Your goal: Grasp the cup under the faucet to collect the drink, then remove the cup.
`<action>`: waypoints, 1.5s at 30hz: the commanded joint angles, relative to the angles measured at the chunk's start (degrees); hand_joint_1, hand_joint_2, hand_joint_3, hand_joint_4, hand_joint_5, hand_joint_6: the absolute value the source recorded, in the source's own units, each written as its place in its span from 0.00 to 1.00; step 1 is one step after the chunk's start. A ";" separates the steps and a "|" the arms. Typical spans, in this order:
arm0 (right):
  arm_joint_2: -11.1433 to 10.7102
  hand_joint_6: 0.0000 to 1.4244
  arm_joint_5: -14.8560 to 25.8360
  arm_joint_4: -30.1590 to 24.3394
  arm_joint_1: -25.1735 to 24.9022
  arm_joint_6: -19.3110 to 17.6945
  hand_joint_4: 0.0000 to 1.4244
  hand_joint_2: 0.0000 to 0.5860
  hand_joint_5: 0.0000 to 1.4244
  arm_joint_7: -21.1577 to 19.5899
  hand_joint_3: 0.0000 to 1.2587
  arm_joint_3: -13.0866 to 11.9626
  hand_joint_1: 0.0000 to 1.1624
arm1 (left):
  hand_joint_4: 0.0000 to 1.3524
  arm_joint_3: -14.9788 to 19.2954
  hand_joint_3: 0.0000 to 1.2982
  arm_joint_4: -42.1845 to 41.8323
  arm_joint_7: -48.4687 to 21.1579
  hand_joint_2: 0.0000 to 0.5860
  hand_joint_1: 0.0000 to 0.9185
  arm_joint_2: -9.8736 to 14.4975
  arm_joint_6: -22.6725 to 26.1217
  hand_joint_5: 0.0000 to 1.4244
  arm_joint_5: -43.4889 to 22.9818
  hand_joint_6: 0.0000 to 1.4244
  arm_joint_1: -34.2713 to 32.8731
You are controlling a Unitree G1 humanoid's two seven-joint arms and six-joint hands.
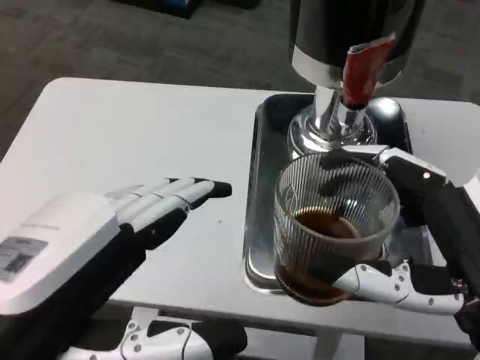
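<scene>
A ribbed clear glass cup (pixel 334 225) holds dark brown drink in its bottom. My right hand (pixel 409 225) grips it, fingers wrapped around its right side and thumb under its front. The cup is lifted over the front part of the metal tray (pixel 259 165), in front of the dispenser. The dispenser (pixel 349 45) is dark with a chrome base (pixel 330 127) and a red faucet handle (pixel 364 71). My left hand (pixel 142 214) lies flat above the white table (pixel 150 127) to the left, fingers stretched out and holding nothing.
The tray sits at the table's right side with the dispenser standing at its back. Grey carpet floor (pixel 112 37) lies beyond the table's far edge. The table's front edge runs just below the cup.
</scene>
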 commanded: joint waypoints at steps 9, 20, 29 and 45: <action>-0.45 1.00 -0.19 -0.47 -0.67 -1.08 0.89 0.40 1.00 0.49 0.89 1.02 0.70 | 0.00 2.83 0.09 -2.57 -2.38 0.19 0.00 -0.51 -1.20 0.04 0.25 0.07 3.97; -1.70 1.00 0.62 -1.73 0.44 -0.99 0.89 0.41 1.00 0.95 0.89 -0.36 0.70 | 0.00 3.15 0.09 -4.33 -2.85 0.19 0.00 -1.27 -1.37 0.04 0.44 0.07 5.52; -2.00 1.00 1.14 -2.57 1.91 -1.23 0.89 0.41 1.00 1.30 0.90 -0.96 0.70 | 0.00 3.26 0.09 -4.56 -3.13 0.19 0.00 -1.35 -1.62 0.04 0.67 0.07 6.01; -2.25 1.00 1.00 -1.99 1.63 -1.97 0.89 0.42 1.00 1.75 0.90 -0.72 0.69 | 0.00 4.18 0.09 -4.49 -3.50 0.20 0.00 -1.26 -1.77 0.03 0.37 0.07 6.49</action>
